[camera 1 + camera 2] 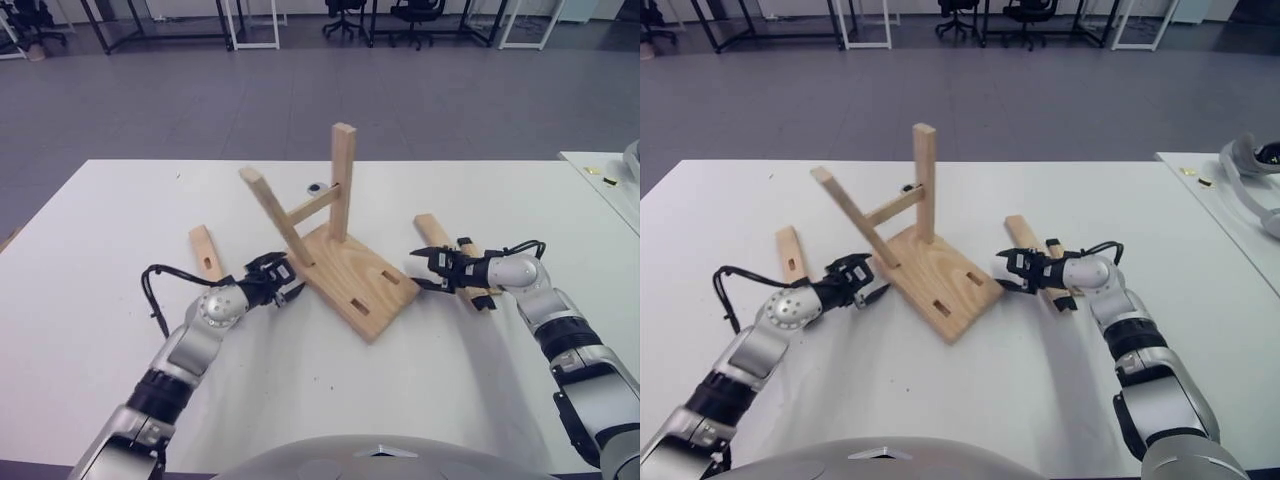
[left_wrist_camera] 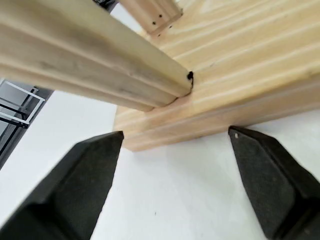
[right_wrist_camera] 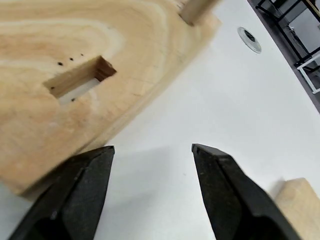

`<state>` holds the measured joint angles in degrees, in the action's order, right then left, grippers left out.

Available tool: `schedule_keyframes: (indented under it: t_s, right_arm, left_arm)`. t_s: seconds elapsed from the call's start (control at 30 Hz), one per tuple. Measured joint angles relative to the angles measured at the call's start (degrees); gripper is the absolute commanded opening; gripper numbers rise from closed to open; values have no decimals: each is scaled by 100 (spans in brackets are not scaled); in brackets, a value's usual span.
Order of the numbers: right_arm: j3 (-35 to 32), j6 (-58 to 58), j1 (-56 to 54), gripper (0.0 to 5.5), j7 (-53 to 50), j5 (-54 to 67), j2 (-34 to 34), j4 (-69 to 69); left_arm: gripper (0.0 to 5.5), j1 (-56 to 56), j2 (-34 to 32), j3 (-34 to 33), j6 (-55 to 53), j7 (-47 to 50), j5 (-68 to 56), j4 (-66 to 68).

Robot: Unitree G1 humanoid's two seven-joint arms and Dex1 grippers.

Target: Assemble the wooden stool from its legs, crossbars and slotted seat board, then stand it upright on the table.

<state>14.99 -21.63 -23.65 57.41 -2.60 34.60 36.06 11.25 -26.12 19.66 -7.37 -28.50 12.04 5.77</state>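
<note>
Left tool [image 1: 292,284] spread, grainy slotted seat board [image 1: 345,275]

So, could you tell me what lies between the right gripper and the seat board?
Nothing, as seen in the right wrist view: one finger of the right gripper is right up against the seat board.

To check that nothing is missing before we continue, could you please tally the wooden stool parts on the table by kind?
Seat board: 1
Fitted legs: 2
Crossbars: 2
Loose legs: 2
Total: 7 wooden parts
</note>
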Motion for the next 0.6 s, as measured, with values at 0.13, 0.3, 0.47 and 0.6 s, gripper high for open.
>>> schedule_keyframes:
  t_s: [0.13, 0.3, 0.47, 0.6]
  right_arm:
    - [-11, 378, 656, 292, 53, 57, 28, -1181]
    - [-1066, 1332, 830, 292, -1660, 126, -197, -2075]
    - [-2828, 3147, 1504, 292, -2690, 1090, -114, -2316]
    - [-3096, 4036, 1697, 292, -2544, 1774, -388, -1898]
  left_arm:
    - [389, 674, 560, -7, 571, 433, 9, 1245]
    - [389, 217, 153, -95, 400, 468, 447, 188]
    - [389, -174, -86, -1093, -670, 542, 343, -1662]
    - [389, -162, 648, -1150, -1234, 657, -110, -2209]
